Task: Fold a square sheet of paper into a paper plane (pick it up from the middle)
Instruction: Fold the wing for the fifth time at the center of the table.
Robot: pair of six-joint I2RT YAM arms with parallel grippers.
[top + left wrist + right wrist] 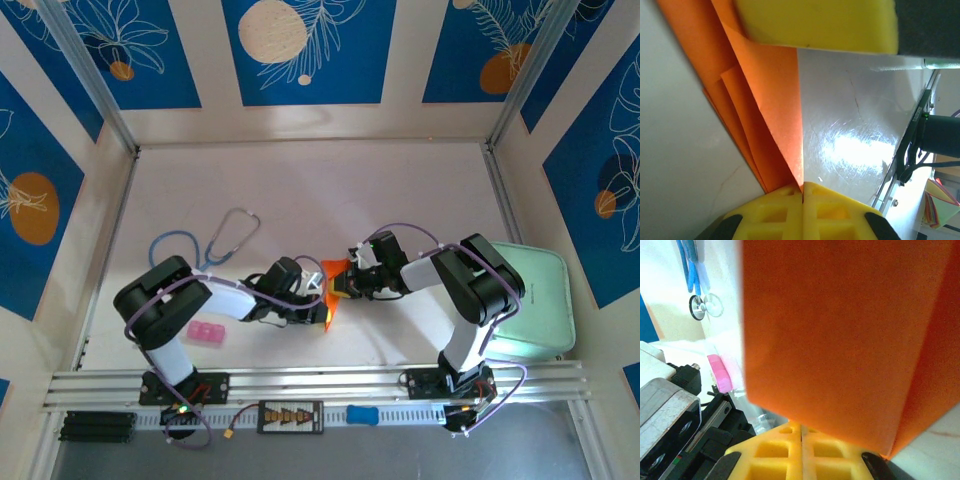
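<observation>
Plainly a flimsy sheet, pinched from both sides

Between the two arms, near the middle of the tabletop [300,190], the square sheet of paper [331,268] stood partly folded, with overlapping orange layers visible in the left wrist view. Whether its lower edge touched the tabletop could not be told. The left claw [320,303] was clenched on one side of it and the right claw [343,284] on the other. In each wrist view the yellow fingers met, with paper running into the seam.

It looked thin, very light and limp, so it would likely sag or buckle wherever unsupported. A hard pull seemed apt to tear or crumple it, and a shallow pinch might let it slip. The best hold, I judged, was along a folded edge near the centre, where the doubled layers were stiffer.

Counted: one orange sheet, two claws, one blue stethoscope [215,245], one pink block [207,333], one pale green tray [540,300]
</observation>
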